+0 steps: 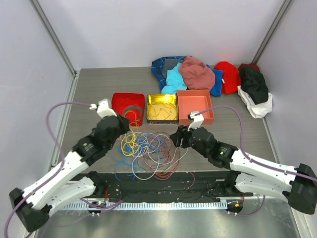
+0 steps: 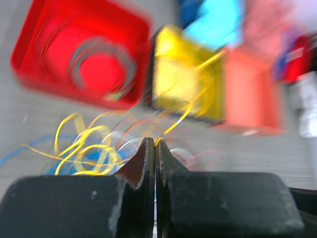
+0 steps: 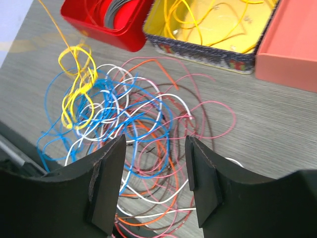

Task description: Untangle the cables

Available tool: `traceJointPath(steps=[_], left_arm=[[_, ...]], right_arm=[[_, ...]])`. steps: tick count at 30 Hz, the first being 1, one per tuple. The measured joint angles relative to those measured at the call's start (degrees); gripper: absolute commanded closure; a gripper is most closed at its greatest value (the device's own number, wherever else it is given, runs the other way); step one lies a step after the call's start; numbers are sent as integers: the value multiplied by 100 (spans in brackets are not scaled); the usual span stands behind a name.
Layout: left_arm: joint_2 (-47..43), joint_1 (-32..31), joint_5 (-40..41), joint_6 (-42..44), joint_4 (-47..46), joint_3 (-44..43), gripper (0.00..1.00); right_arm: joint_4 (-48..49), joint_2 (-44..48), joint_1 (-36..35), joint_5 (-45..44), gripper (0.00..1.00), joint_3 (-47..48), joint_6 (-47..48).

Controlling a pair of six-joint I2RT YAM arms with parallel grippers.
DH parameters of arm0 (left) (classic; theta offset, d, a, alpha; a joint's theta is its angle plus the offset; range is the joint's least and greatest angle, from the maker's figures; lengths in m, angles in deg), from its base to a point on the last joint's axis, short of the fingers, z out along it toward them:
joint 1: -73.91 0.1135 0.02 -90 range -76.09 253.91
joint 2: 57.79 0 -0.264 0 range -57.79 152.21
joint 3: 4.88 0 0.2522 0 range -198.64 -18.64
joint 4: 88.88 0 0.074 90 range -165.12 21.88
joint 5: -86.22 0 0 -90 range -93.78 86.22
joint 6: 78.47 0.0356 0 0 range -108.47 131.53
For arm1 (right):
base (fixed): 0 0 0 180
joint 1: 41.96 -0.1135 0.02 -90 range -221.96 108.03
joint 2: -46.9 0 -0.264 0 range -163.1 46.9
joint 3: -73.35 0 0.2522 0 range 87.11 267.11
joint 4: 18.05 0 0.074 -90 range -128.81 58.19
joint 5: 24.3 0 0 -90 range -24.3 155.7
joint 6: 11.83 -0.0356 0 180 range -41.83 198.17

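Top external: left claw [image 2: 156, 143] pinching yellow cable [image 2: 184, 115]; right claw [image 3: 154, 145] agape over cables [image 3: 133, 124]; trays [image 1: 162, 121] behind.

Left arm [image 1: 62, 171] reaches forward and inward from its base, wrist high over the table. Left gripper [image 2: 156, 145] has its jaws pressed tight together, and a yellow cable [image 2: 190, 101] comes out right at the tips; that view is blurred. Right arm [image 1: 257, 163] stretches left toward the middle, wrist tipped down. Right gripper [image 3: 154, 148] hovers with jaws apart, gripping nothing.
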Motion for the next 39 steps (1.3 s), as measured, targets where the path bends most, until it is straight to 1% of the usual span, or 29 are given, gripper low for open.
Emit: traceJointPath(steps=[3, 7, 13, 16, 20, 25, 30, 34, 39], left_arm=[[-599, -4, -61, 186, -2, -522, 100], [-807, -7, -199, 461, -37, -1257, 100], [-514, -15, -608, 798, -168, -2297, 100], [-317, -15, -817, 909, -234, -2573, 100], [-208, -15, -981, 992, -267, -2677, 100], [-118, -15, -1119, 1036, -249, -2677, 100], [-116, -15, -1187, 1062, -249, -2680, 100], [37, -15, -1185, 1137, -251, -2682, 100], [501, -15, -1176, 1161, -334, -2680, 100]], right_arm=[[131, -57, 0, 271, 41, 13, 48], [376, -291, -39, 658, 41, 76, 68], [678, -706, -358, 1023, 36, 376, 109], [811, -866, -555, 1071, 34, 667, 221], [1025, -1001, -743, 1047, 32, 1051, 385], [1318, -1021, -809, 758, 32, 1180, 562], [1316, -949, -813, 195, 36, 1180, 702], [1067, -581, -813, -385, 37, 1174, 721], [546, 262, -813, -1102, 38, 859, 557]])
